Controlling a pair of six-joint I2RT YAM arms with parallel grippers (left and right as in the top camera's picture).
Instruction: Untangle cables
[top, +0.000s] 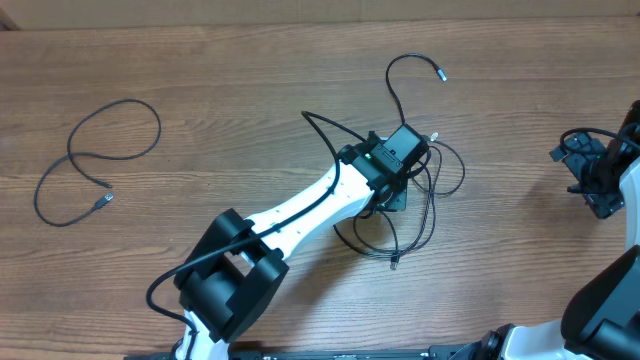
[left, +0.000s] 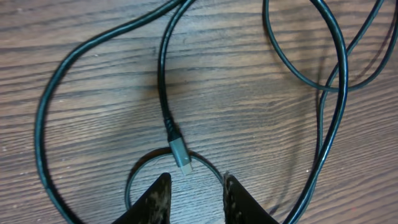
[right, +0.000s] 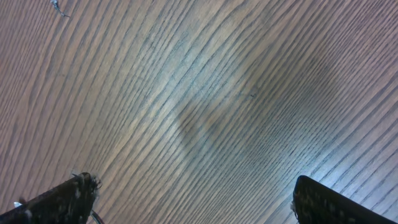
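From overhead we see a brown wood-grain tabletop (top: 250, 90). A tangle of thin black cables (top: 432, 215) lies right of centre, its loops crossing one another. One strand arcs up and away from the tangle and ends in a small pale plug (top: 441, 75). Well apart, on the far left, a lone thin black cable (top: 70, 152) lies in an open curl with its own plug end free. The left arm, white with black joints, reaches over the tangle, and the left claw (top: 398, 198) sits right on top of it, mostly hidden by the wrist. The right claw (top: 578, 172) is near the right edge, clear of every cable.

From the left wrist we look straight down on the wood. The two dark fingertips (left: 158, 193) of the left claw (left: 196, 186) stand a little apart, with bare wood between them and nothing clasped. Just above that gap lies a silver metal connector (left: 181, 155) on a black braided cord (left: 163, 93). A thinner cable curves round the tips, and more loops (left: 292, 68) cross at the upper right.

From the right wrist we see only bare tabletop (right: 217, 93). The right claw (right: 193, 186) is spread wide and holds nothing.
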